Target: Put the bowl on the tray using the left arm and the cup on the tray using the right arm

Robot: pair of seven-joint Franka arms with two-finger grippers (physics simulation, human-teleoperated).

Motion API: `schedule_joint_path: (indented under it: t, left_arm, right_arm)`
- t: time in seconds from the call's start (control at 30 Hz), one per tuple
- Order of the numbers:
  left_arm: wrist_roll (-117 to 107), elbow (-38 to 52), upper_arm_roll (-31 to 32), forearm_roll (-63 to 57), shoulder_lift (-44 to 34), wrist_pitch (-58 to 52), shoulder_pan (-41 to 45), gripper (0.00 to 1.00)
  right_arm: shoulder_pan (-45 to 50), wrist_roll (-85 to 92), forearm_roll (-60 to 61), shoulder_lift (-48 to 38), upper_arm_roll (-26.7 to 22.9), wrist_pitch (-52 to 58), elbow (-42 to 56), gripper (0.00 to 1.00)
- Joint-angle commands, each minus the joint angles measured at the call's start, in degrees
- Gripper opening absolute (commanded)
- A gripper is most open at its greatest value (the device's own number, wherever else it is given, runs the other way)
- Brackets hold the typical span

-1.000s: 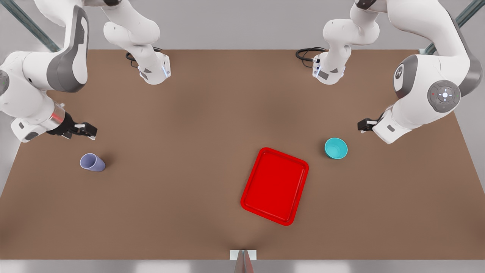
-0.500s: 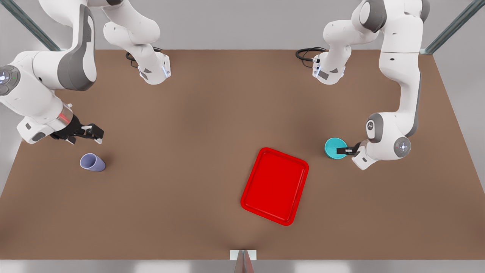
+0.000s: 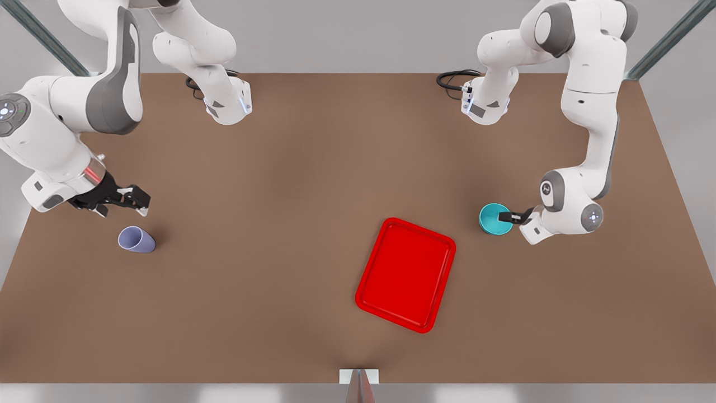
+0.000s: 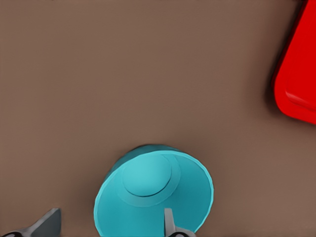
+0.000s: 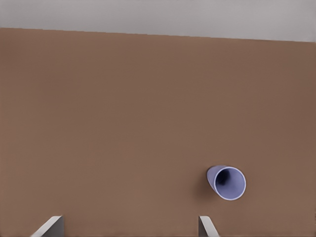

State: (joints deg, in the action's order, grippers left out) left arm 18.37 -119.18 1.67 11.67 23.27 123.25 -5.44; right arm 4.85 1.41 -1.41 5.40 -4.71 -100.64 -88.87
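Left jaws (image 3: pixel 505 217) now lower astride upright bowl (image 3: pixel 494 219) rim; cup (image 3: pixel 136 240) upright.

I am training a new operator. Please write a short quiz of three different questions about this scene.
1. True or false: the bowl lies on the tray.
2. Which gripper straddles the bowl's rim? A) left gripper B) right gripper
3. Fill in: the cup stands on the ____.

Key:
1. False; the bowl is on the table beside the tray.
2. A; fingers open, one inside the bowl.
3. table; the right gripper hovers open nearby.
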Motion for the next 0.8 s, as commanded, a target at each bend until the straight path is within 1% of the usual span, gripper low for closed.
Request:
schedule_joint_path:
  t: [0.0, 0.07, 0.17, 0.2, 0.23, 0.27, 0.3, 0.33, 0.47, 0.5, 0.57, 0.77]
  left_arm:
    - [0.0, 0.0, -0.08, 0.02, 0.2, 0.24, -0.01, 1.0]
    - [0.0, 0.09, 0.0, 0.02, 1.25, 1.47, 0.08, 1.0]
    - [0.0, 0.09, 0.0, -0.07, 1.87, 2.7, 0.08, 1.0]
    - [0.0, 0.0, 0.09, -0.15, 1.96, 3.05, 0.08, 1.0]
    - [0.0, 0.0, 0.09, -0.15, 2.05, 3.05, 0.08, 0.89]
    - [0.0, 0.0, 0.09, -0.15, 2.05, 3.05, 0.08, 0.88]
    - [0.0, 0.0, 0.09, 0.02, 2.22, 3.05, 0.08, 0.8]
    - [-0.18, 0.0, 0.09, 0.11, 2.31, 3.05, 0.17, 0.69]
    - [-0.62, 0.09, 0.09, 0.11, 2.66, 3.49, 0.26, 0.45]
    - [-0.7, 0.09, 0.18, 0.11, 2.84, 3.49, 0.26, 0.36]
    - [-0.97, 0.18, 0.18, 0.2, 2.75, 3.49, 0.26, 0.22]
    - [-1.23, 0.44, 0.09, 0.11, 2.84, 3.4, 0.34, 0.21]
  right_arm:
    - [0.07, 0.0, 0.0, 0.05, 0.05, 0.09, 0.01, 1.0]
    - [0.07, -0.09, 0.0, -0.04, 0.05, 0.35, 0.01, 1.0]
    - [0.07, 0.09, 0.0, -0.3, 0.14, 5.27, 0.45, 1.0]
    - [0.07, 0.09, 0.0, -0.3, 0.14, 5.45, 0.45, 1.0]
    - [0.07, 0.09, 0.0, -0.3, 0.14, 5.54, 0.45, 1.0]
    - [0.07, 0.09, 0.0, -0.3, 0.14, 5.54, 0.45, 1.0]
    - [0.07, 0.09, 0.0, -0.3, 0.14, 5.54, 0.45, 1.0]
    - [0.07, 0.17, 0.0, -0.3, 0.14, 5.45, 0.45, 1.0]
    - [-0.02, 0.17, 0.09, -0.13, 0.05, 5.27, 0.54, 1.0]
    - [-0.02, 0.17, 0.09, -0.13, 0.14, 5.27, 0.54, 1.0]
    - [-0.02, 0.17, 0.09, -0.13, 0.14, 5.27, 0.54, 1.0]
    - [-0.02, 0.17, 0.09, -0.13, 0.05, 5.27, 0.54, 1.0]
